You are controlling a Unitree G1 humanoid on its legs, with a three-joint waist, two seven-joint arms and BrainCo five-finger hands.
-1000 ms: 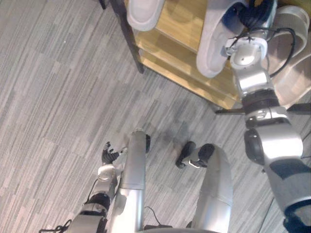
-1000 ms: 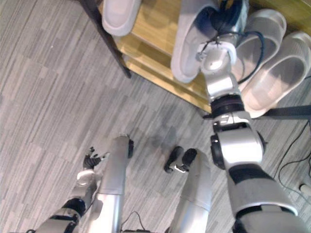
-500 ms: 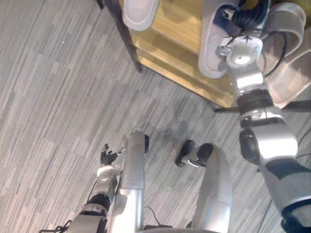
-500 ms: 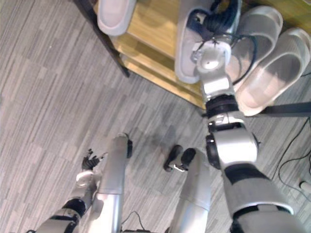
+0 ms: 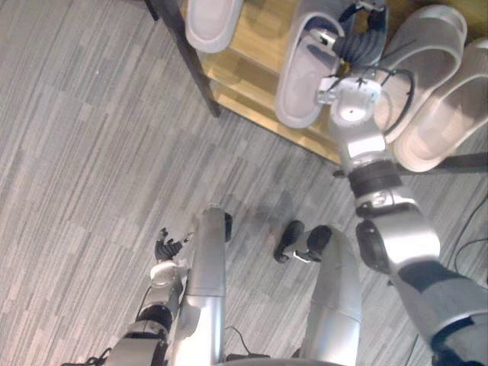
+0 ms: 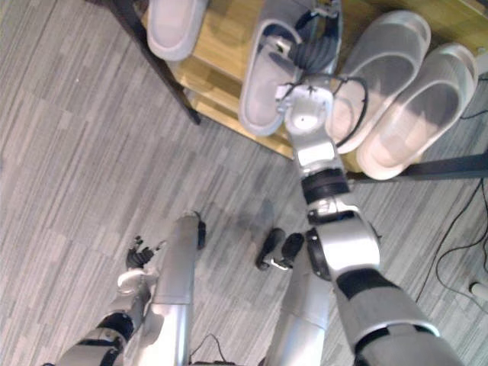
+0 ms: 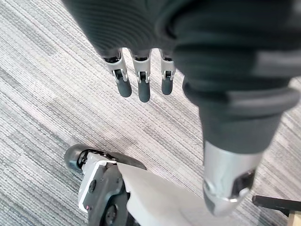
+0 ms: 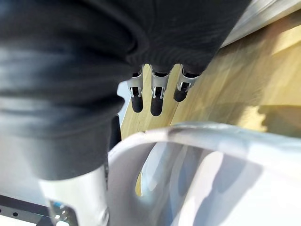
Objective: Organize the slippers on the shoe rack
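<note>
grey slipper: should be light, bendy foam; take it by the strap.
right hand: fingers bent over strap, seemingly not pinching.
left hand: relaxed.

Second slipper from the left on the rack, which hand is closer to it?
Right. The right hand is at that slipper, over its strap on the shoe rack. The left hand hangs low over the floor, well away from it.

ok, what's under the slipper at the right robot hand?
The shoe rack's wooden shelf; the slipper crosses its front edge. Whatever lies directly beneath the sole is covered.
</note>
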